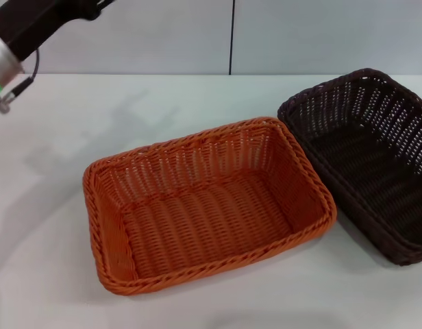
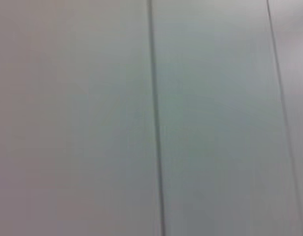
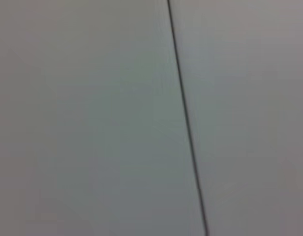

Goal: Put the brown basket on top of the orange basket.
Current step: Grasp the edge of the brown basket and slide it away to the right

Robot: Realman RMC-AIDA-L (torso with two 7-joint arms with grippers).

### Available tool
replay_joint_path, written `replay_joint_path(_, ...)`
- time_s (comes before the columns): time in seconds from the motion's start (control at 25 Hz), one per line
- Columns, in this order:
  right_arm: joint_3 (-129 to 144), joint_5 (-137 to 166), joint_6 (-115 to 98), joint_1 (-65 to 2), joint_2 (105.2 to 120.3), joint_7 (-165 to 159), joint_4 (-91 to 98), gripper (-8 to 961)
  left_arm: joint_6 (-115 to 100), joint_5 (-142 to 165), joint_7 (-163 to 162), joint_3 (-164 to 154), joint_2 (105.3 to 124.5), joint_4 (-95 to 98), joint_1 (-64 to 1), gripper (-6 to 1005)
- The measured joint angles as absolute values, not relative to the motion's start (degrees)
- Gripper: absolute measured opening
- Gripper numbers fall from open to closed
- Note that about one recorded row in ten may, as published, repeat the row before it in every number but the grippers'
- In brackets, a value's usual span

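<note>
Orange basket (image 1: 207, 205) on white table (image 1: 60, 137), brown basket (image 1: 368, 157) touching beside it; grippers unseen

lab/test bench | plain white table (image 1: 163, 110) | bare panel wall w/ seam (image 1: 232, 34)

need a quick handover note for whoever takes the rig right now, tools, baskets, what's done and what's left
Left arm: raised at the far left edge of the head view; its tool is out of frame. Right arm and tool: not in any view. Both wrist views show only a blank wall panel with a seam.
Orange basket: upright and empty in the middle of the white table.
Brown basket: upright and empty on the table at the orange one's right, rims close together or touching.
Done: nothing yet; neither basket is gripped or lifted.
Left: grasp the brown basket, lift it and set it on top of the orange basket.
</note>
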State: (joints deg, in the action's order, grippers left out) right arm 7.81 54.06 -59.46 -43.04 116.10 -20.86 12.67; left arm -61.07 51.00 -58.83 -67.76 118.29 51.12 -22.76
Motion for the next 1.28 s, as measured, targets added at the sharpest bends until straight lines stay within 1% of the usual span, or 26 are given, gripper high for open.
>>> replay_joint_path(0.08, 9.96, 54.06, -56.74, -43.53, 116.00, -24.27, 14.86, 634, -63.42, 47.08, -54.76, -67.76, 118.24, 47.75, -22.77, 835)
replay_joint_path(0.16, 11.82, 54.06, -54.44, -43.91, 115.71, -27.48, 16.77, 635, -68.57, 39.57, -45.45, -67.76, 118.17, 39.89, -23.23, 834)
replay_joint_path(0.24, 13.70, 54.06, -52.35, -44.12, 115.45, -30.63, 18.73, 635, -69.49, 38.24, -43.22, -67.76, 118.18, 38.12, -23.34, 834)
replay_joint_path(0.68, 15.74, 53.75, -49.88, -44.02, 115.44, -34.53, 21.91, 635, -71.27, 34.19, -38.86, -67.07, 118.24, 34.85, -23.25, 834)
replay_joint_path(0.88, 18.60, 53.99, -49.07, -43.47, 115.05, -35.14, 22.27, 635, -71.76, 32.25, -37.62, -66.95, 118.22, 32.89, -23.43, 834)
replay_joint_path(1.0, 23.22, 54.02, -47.50, -42.42, 114.39, -39.02, 23.42, 634, -71.97, 31.83, -37.01, -66.96, 118.21, 31.94, -23.82, 834)
replay_joint_path(1.28, 36.17, 56.69, -46.68, -38.01, 111.85, -54.56, 27.96, 633, -72.79, 30.29, -35.75, -66.98, 118.43, 30.51, -23.81, 834)
